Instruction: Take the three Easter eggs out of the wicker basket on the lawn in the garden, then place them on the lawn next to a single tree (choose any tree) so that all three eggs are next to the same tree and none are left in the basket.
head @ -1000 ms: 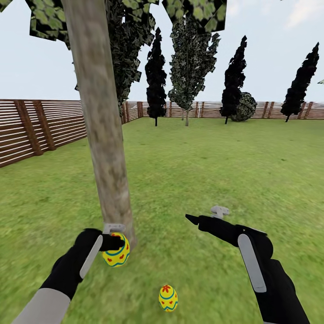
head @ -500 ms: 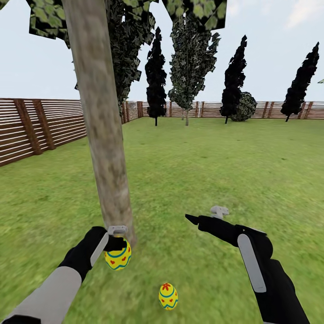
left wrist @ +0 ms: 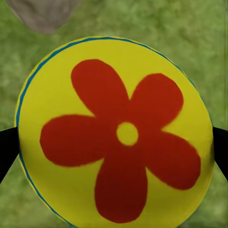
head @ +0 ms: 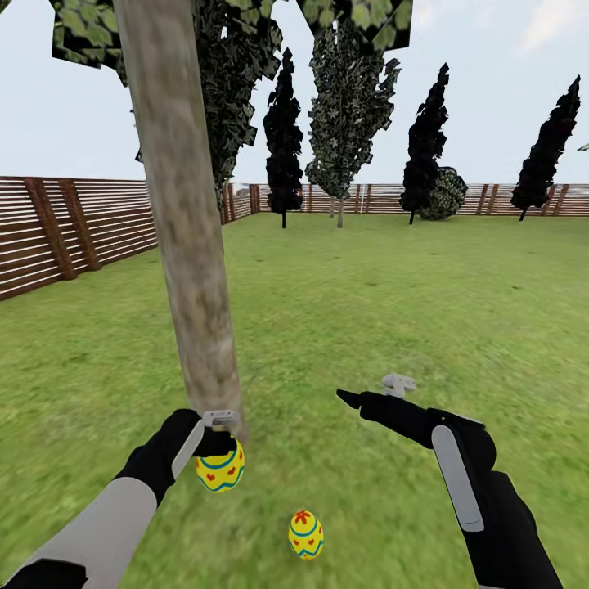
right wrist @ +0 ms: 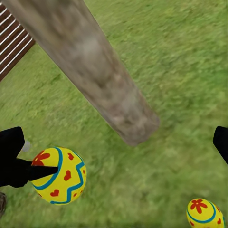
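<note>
- Head view: left gripper (head: 219, 446), clamped on an egg (head: 221, 469), has dropped closer to the tree (head: 190, 270) base.
- Second egg (head: 306, 535) already on the lawn (head: 393, 311) nearby.
- Right gripper (head: 378, 394) idle, fingers apart.
- Release looks next.

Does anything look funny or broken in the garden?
Nothing looks broken. One Easter egg stands on the lawn near the tree, and the left hand holds another egg by the trunk. The right hand is open, holding nothing.
</note>
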### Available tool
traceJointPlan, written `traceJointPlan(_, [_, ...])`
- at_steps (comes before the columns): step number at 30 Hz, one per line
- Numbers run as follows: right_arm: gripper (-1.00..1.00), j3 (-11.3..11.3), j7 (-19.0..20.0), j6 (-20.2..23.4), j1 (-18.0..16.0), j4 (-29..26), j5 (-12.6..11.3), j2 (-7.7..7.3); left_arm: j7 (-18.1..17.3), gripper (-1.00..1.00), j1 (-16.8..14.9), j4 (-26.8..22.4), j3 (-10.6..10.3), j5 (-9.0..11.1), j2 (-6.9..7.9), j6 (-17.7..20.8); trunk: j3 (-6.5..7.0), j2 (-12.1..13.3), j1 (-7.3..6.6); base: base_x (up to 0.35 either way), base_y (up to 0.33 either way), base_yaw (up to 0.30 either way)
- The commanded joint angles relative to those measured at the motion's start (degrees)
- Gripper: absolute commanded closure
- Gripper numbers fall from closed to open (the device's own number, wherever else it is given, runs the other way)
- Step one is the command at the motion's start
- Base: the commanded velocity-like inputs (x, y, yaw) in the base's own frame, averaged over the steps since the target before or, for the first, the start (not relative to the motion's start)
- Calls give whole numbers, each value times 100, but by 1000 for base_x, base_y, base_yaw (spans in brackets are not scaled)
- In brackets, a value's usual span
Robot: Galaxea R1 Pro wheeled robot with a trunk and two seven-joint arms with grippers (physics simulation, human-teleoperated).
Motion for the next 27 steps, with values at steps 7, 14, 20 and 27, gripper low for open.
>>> traceJointPlan(7, [-100,-16,56,32,-5,-3,35,7,23,100,-6,36,-19,36,-60,25,-132,-286,154,0,0,0])
traceJointPlan(14, [-100,-16,48,32,-5,-3,36,7,23,100,-50,187,-15,39,-65,20,-258,-566,308,0,0,0])
traceJointPlan(20, [-100,-15,48,32,-4,-3,36,7,24,100,-58,219,-16,46,-60,30,-366,-807,440,0,0,0])
traceJointPlan(27, [-100,-13,48,32,-5,-6,35,10,26,100,-58,220,-15,40,-65,41,-491,-1088,593,0,0,0])
